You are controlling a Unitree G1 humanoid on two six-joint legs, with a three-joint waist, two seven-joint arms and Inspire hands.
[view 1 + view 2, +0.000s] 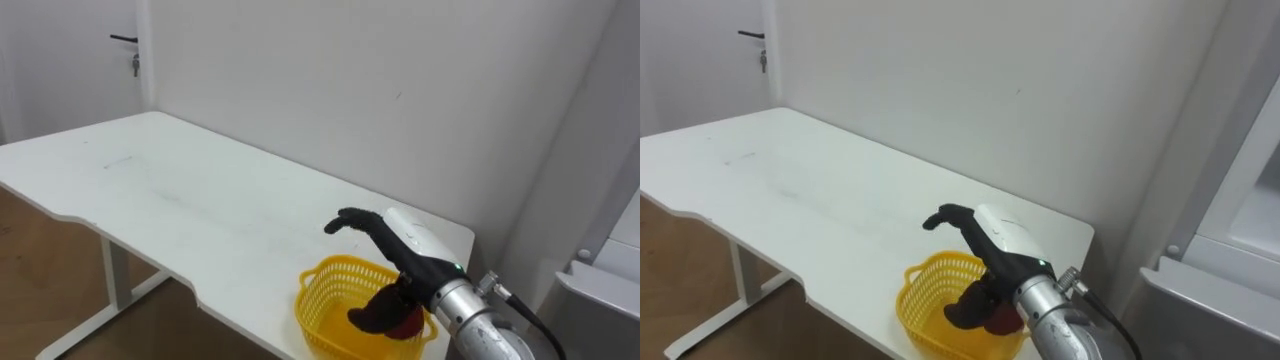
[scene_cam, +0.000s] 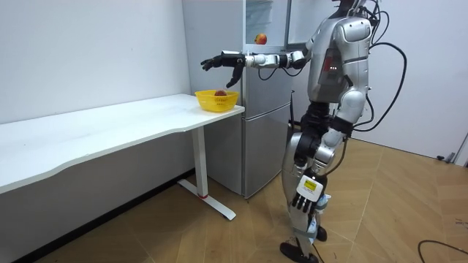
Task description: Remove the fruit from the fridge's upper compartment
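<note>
White bench (image 1: pixel 190 195): a long top running along the plain white wall (image 1: pixel 330 80), its near edge cut in a shallow wavy curve with rounded corners. The top is carried on white legs (image 1: pixel 116 276), each ending in a flat foot (image 2: pixel 219 207) that rests on the floor (image 2: pixel 219 237). The floor is of light wood planks. White door (image 1: pixel 60 70): stands beyond the bench's far end and bears a dark lever handle (image 1: pixel 123 39), with a key (image 1: pixel 135 66) hanging in the lock just below it.
</note>
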